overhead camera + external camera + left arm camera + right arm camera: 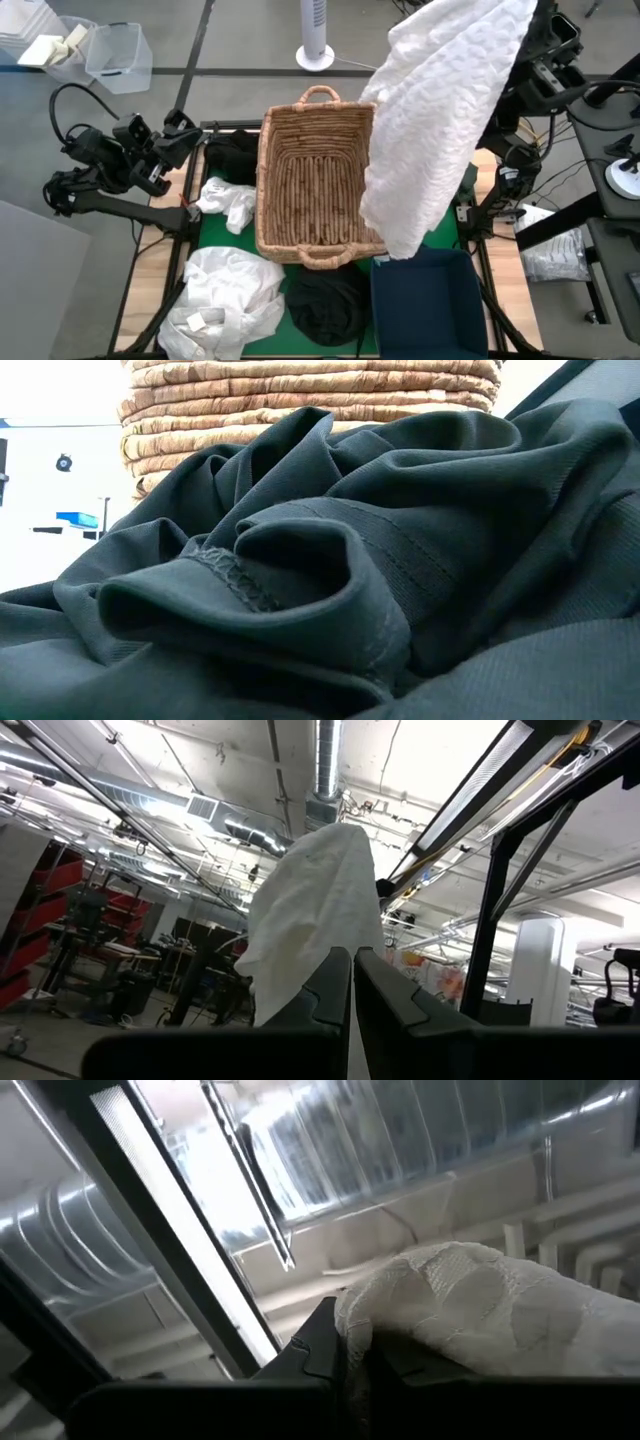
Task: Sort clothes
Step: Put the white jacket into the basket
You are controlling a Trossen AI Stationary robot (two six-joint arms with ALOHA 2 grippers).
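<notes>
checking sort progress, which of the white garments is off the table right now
The large textured white garment, hanging from the shut right gripper above the wicker basket. The small white garment and crumpled white garment lie on the table left of it.
</notes>
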